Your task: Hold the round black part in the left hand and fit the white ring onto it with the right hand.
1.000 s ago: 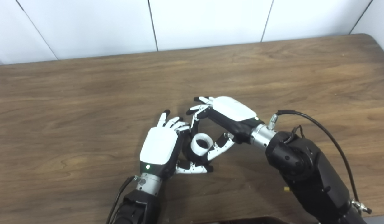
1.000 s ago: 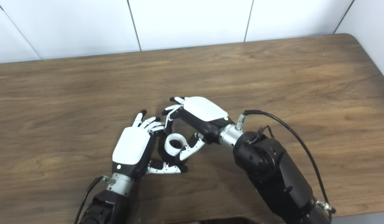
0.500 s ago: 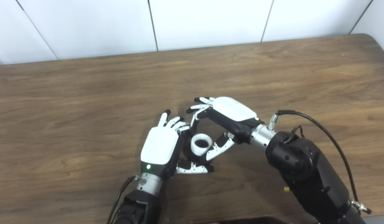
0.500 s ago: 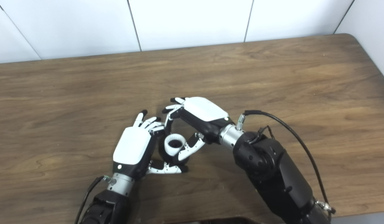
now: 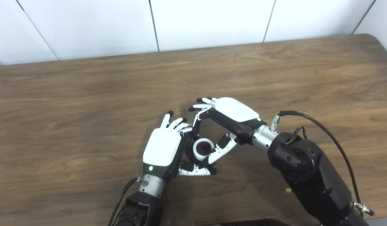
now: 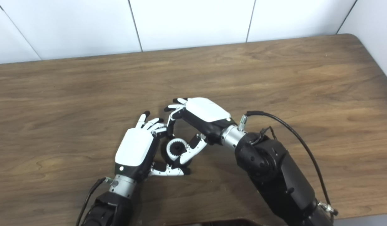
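Observation:
My left hand sits low at the table's middle, its fingers and thumb curled around the round black part, which is mostly hidden behind the palm. The white ring lies on top of that black part, with a toothed dark centre showing through its hole. My right hand reaches in from the right, one finger and the thumb pinching the ring's rim, the other fingers spread above. Both hands touch around the ring.
The brown wooden table stretches wide on all sides, with its back edge against a white panelled wall. A black cable loops off my right wrist. My right forearm fills the lower right.
The white ring has sunk lower onto the black part and now shows a toothed dark centre. Both hands have shifted only slightly.

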You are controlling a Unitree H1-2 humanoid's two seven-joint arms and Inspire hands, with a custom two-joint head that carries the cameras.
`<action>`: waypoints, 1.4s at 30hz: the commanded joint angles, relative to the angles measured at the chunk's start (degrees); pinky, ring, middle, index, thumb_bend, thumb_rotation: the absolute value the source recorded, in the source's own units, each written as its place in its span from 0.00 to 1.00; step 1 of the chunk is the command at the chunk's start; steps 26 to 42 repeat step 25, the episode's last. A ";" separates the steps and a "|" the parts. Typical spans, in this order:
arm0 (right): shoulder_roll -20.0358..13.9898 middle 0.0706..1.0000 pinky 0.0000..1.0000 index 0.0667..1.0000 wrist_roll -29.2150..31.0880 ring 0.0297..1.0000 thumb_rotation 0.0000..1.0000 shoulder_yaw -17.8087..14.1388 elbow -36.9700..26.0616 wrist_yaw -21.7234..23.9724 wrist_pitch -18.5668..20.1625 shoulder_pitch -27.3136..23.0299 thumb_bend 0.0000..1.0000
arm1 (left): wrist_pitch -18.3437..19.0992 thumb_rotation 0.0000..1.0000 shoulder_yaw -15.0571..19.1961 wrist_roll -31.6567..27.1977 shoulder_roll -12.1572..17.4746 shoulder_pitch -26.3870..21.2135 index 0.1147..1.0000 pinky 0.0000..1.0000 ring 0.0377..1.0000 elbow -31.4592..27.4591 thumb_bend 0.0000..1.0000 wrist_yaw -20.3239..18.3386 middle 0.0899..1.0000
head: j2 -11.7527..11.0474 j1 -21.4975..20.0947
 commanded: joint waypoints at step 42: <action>-5.96 0.87 0.95 0.62 3.13 0.96 0.30 -10.49 -8.43 4.42 6.79 -1.70 1.00 | -0.58 0.06 0.48 -0.06 0.34 -0.84 0.41 1.00 0.84 0.21 0.53 1.01 0.71 | -0.84 -0.57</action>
